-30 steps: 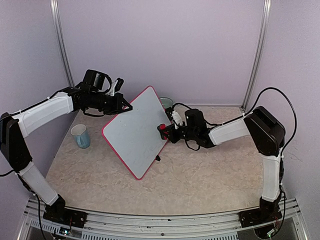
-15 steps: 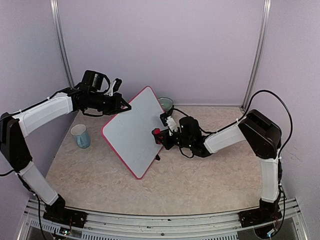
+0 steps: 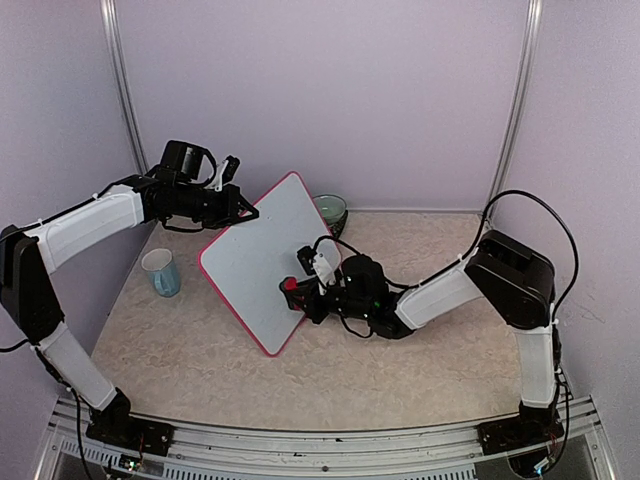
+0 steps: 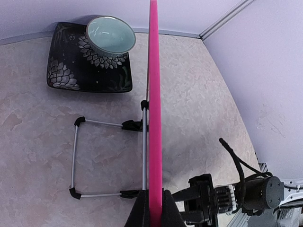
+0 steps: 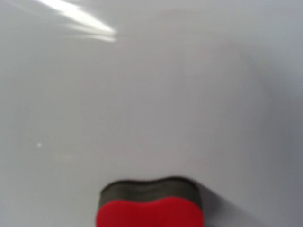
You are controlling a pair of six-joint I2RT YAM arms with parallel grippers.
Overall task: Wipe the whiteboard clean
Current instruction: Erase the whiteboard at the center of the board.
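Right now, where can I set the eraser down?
Bare table in front, between the low corner of the whiteboard and the near edge, and back right, behind the right arm. Crowded behind the whiteboard: stand, bowl, plate. Mug at left. The right pincer holds the eraser against it.

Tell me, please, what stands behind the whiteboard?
The left wrist view shows its wire stand, and farther back a pale green bowl on a black patterned plate. From above, the whiteboard covers the stand; the bowl and an edge of the plate peek out.
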